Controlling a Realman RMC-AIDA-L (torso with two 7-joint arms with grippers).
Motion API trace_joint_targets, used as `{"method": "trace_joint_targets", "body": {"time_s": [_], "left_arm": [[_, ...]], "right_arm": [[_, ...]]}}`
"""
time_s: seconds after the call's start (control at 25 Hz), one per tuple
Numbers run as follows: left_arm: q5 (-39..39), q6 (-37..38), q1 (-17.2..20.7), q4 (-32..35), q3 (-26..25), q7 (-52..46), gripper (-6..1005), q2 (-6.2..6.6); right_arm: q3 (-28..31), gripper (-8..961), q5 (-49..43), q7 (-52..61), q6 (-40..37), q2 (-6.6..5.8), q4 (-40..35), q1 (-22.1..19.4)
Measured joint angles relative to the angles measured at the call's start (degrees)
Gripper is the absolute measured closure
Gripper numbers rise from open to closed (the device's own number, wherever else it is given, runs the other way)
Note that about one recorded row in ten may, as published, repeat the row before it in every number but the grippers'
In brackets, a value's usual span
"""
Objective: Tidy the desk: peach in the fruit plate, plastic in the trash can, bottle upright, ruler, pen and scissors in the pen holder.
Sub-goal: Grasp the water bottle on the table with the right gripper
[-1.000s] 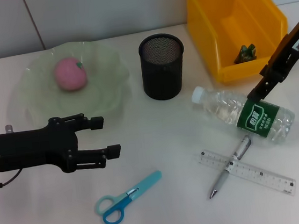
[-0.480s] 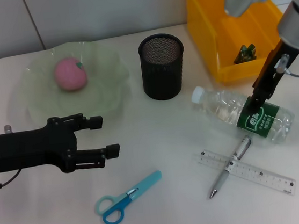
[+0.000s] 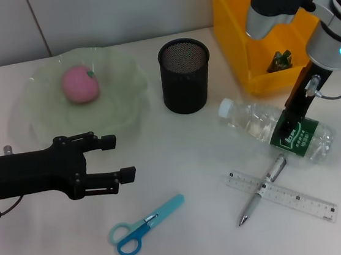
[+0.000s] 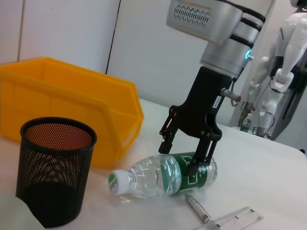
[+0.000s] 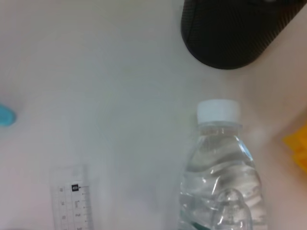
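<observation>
My right gripper (image 3: 289, 127) stands over the green-labelled middle of the bottle (image 3: 263, 126), its fingers spread to either side of the body; from the left wrist view one finger (image 4: 197, 160) rests against the label, and I cannot tell whether the other touches. The bottle lies on its side on the tabletop (image 3: 189, 236), white cap (image 5: 218, 110) pointing toward the black mesh pen holder (image 3: 185, 75). My left gripper (image 3: 111, 159) hovers with fingers wide apart and holding nothing, between the fruit plate (image 3: 40, 118) and the scissors (image 3: 146, 225). The peach (image 3: 80, 83) sits in the pale green fruit plate. A crumpled green piece (image 3: 281, 59) lies inside the yellow bin (image 3: 233, 28). The pen (image 3: 262, 192) lies across the clear ruler (image 3: 302, 202), just beside the bottle; the blue-handled scissors lie apart from them, nearer the robot.
</observation>
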Motion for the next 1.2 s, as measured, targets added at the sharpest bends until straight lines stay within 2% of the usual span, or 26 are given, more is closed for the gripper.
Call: {"method": "trace_joint_targets", "body": {"time_s": [1.2], "left_arm": [[0.0, 0.5, 0.1, 0.0, 0.0, 0.0, 145, 0.42]], "right_arm": [[-0.1, 183, 0.2, -0.5, 7.5, 0.65, 7.9, 1.0]]}}
